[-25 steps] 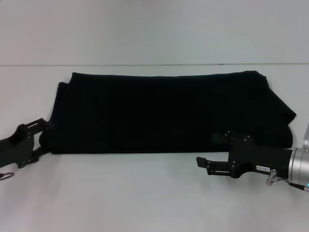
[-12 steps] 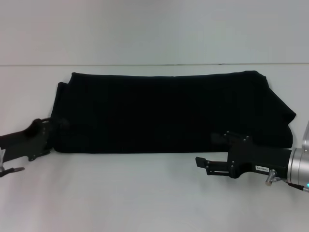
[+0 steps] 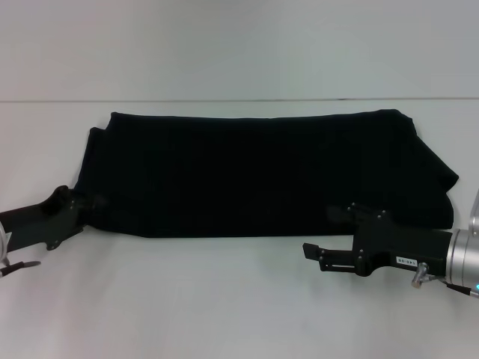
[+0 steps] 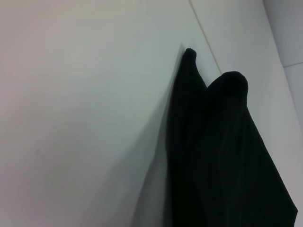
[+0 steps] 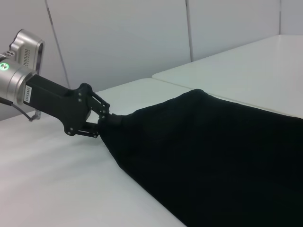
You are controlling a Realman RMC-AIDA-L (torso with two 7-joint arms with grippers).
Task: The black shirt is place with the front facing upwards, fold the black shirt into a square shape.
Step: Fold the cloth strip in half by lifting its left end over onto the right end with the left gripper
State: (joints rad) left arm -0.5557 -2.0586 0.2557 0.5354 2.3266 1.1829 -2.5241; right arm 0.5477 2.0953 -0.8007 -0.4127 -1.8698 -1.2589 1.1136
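Note:
The black shirt lies on the white table, folded into a long band running left to right; no lettering shows. My left gripper is at the band's near left corner, closing on the cloth. The right wrist view shows that left gripper closing on the shirt at its corner. In the left wrist view only the shirt's bunched edge shows. My right gripper hovers just in front of the near edge at the right, open and holding nothing.
The white table stretches bare in front of the shirt. Its back edge meets another white table top behind the shirt. A sleeve bulges out at the band's far right end.
My left gripper has moved right onto the shirt's near left corner and is closing on it; that corner has shifted slightly. The right arm has stayed still.

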